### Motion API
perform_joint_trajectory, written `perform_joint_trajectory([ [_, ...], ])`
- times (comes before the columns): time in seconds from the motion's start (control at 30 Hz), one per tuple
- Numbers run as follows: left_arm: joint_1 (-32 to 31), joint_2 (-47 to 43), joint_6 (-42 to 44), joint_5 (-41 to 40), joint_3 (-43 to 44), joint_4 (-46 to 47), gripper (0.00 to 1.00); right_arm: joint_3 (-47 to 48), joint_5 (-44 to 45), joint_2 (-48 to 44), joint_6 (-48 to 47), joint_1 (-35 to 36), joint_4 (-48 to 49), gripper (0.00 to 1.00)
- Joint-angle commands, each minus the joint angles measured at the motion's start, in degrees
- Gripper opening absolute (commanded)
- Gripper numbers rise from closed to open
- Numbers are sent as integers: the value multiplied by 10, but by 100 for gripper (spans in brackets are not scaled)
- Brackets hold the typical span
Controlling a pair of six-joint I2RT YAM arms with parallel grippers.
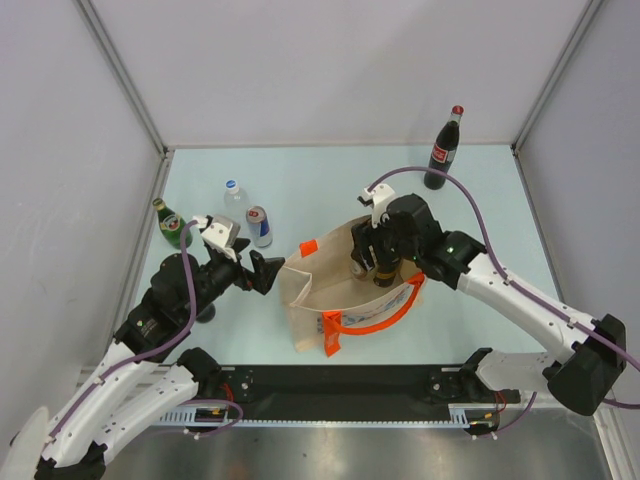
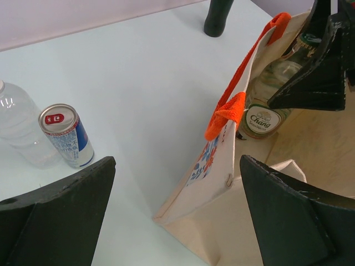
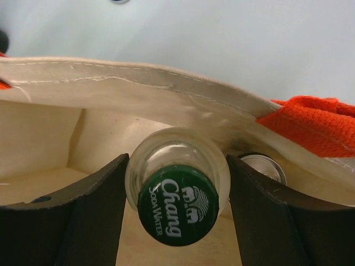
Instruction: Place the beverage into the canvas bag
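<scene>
Beige canvas bag sits in the middle of the pale blue table. It has bright orange handles and its top is open.

The right gripper reaches down into the bag. Its jaws are partly closed, one on each side of a Chang soda water bottle, and they hold it by the body. The bottle is clear glass with a green cap. It stands upright, low inside the bag, close to the bag's side wall. I cannot tell if it touches the bottom.

The left gripper is just beside the left end of the bag. Its jaws are wide apart and hold nothing. The end of the bag shows between its two black fingers.

Other drinks stand on the table, left of the bag:
- a blue and silver can
- a clear water bottle just beside the can
- a green bottle near the left wall

A dark cola bottle with a red cap stands far back on the right, well apart from the bag.
</scene>
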Motion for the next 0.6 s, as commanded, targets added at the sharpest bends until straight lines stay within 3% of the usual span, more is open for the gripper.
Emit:
perform_joint_trajectory([
  [0.0,-3,-2,3,-2,0,13,100,1,28,-17,-24,3,134,0],
  [0.57,-2,-2,2,-1,0,13,100,-54,10,41,-10,4,193,0],
])
